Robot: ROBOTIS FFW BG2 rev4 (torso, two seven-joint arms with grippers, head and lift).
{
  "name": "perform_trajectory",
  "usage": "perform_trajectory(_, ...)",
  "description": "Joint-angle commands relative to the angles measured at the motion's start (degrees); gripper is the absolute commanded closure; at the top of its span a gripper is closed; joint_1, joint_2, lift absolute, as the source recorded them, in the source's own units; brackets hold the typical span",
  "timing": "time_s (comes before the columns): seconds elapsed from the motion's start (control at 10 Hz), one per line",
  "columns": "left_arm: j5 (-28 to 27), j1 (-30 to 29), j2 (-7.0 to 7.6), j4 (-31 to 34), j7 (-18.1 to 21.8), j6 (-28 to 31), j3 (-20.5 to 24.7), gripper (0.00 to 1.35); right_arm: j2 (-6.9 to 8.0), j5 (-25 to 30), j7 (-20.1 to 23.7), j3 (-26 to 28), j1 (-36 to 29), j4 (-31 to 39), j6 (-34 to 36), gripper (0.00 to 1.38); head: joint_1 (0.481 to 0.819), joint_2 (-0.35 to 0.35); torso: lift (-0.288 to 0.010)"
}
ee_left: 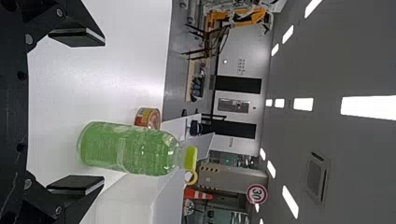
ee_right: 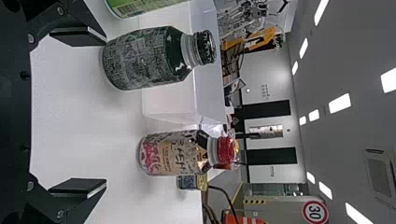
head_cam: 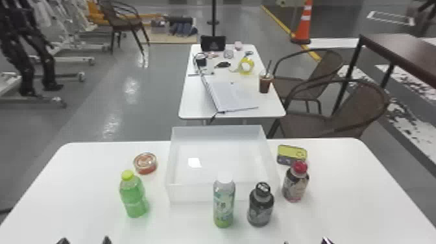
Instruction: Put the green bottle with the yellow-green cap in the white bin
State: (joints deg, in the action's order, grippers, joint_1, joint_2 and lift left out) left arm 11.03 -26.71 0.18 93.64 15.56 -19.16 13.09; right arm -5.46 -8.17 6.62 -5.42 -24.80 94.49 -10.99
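My left gripper (head_cam: 86, 240) is at the bottom edge of the head view, nearer to me than the green bottle (head_cam: 134, 198) with its yellow-green cap (head_cam: 127, 175). The bottle stands upright on the table, left of the white bin (head_cam: 222, 194). In the left wrist view my left gripper (ee_left: 77, 112) is open, and the green bottle (ee_left: 128, 148) is beyond its fingertips, untouched. My right gripper (head_cam: 306, 242) is at the bottom right of the head view; in the right wrist view this gripper (ee_right: 79, 112) is open with nothing held.
In front of the bin stand a bottle with a white cap (head_cam: 224, 204) and a dark bottle (head_cam: 260, 206). A red-capped bottle (head_cam: 295, 183) and a yellow-and-dark can (head_cam: 292, 154) are to its right. A round tin (head_cam: 145, 163) lies behind the green bottle.
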Motion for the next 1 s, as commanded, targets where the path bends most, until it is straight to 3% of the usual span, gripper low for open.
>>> perform_trajectory(0.0,0.04,-0.01,-0.32,-0.04,0.00,0.00,0.00,0.24,0.01,-0.01,-0.03,0.06,-0.07,0.00,0.00,0.22,0.549,0.000,-0.100)
perform_trajectory(0.5,0.13,0.60,-0.32,-0.48,0.00,0.53,-0.61,0.24,0.01,-0.01,0.06,-0.03,0.11,-0.09,0.00,0.22,0.549,0.000,-0.100)
perform_trajectory(0.9,0.31,3.50,-0.32,-1.71,0.18,4.66,-3.07,0.24,0.01,-0.10,0.06,-0.03,0.20,-0.27,0.00,0.22,0.549,0.000,-0.100)
